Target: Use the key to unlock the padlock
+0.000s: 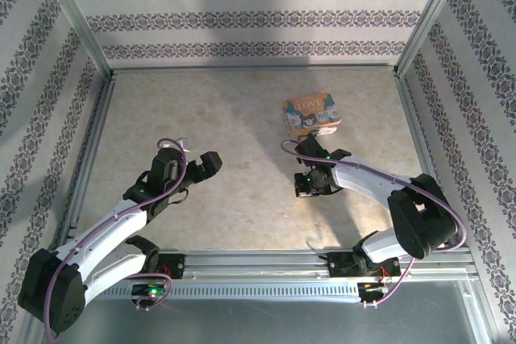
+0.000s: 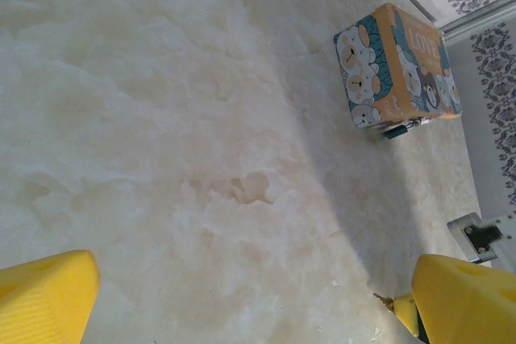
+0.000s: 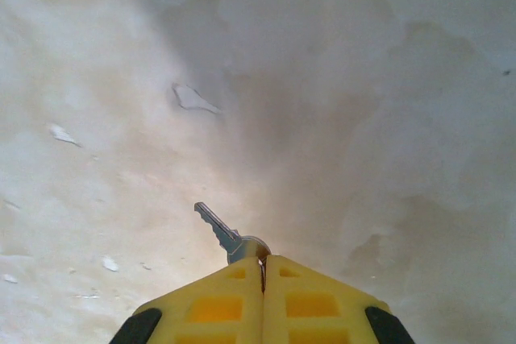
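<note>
Right tool [image 3: 262, 270] was closed on the thin silvery metal key [image 3: 216, 228], pads pinched over the head so only the toothed shaft stuck out in front, angled up-left above the pale beige marbled desk [image 1: 201, 110]. Head colour hidden by the pads. Left tool [image 2: 258, 312] was open wide, yellow fingers [image 2: 40, 300] far apart, holding nothing, hovering over bare desk on the left side. The orange-brown rectangular box with white LOVE lettering and cartoon bears [image 1: 312, 114], a small padlock hanging on its front, lay flat, face up, toward the far-right part of the desk, near the far edge and apart from both tools; the right tool sat nearer to it than the left. Keyhole not visible, could not tell which side it faced. Judgement: key is light, stiff, smooth metal and likely to twist or slip in the pads if pushed off-axis, so the hold on the flat head is the correct place. Padlock looked rigid and compact, probably swings on the box's latch when the key presses in, so the left tool should clamp its body across the narrow sides, keeping the keyhole end free.
</note>
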Action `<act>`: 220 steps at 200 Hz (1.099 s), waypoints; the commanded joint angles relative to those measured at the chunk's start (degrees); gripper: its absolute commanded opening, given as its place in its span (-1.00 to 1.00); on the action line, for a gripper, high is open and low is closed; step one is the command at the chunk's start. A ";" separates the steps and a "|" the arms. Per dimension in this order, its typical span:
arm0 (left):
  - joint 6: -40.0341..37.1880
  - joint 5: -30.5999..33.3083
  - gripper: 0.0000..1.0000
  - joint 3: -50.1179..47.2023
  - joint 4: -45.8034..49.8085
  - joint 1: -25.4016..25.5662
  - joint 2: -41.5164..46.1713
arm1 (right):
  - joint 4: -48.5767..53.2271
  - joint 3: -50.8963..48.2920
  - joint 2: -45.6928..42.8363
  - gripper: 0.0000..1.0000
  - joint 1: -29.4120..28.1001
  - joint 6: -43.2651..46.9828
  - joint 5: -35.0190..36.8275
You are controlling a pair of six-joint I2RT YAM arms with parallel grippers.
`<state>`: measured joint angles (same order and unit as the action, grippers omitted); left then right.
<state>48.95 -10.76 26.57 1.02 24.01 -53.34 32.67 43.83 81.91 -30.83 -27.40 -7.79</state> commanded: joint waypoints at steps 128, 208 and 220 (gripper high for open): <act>21.79 -14.94 0.86 0.51 -23.32 -0.01 -7.27 | -34.00 -14.48 -25.96 -1.00 2.73 -15.16 -15.66; 21.27 -17.07 0.57 7.66 -32.37 7.85 -16.67 | -43.15 -16.36 -24.99 -1.00 1.49 -18.67 -17.48; 21.08 -16.94 0.51 8.54 -33.36 8.95 -18.19 | -43.56 -16.38 -24.89 -1.00 1.09 -18.90 -17.14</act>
<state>70.61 -26.61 32.42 -26.72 30.61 -69.45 -7.05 27.94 56.71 -28.75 -45.06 -24.16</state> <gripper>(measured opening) 0.777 0.051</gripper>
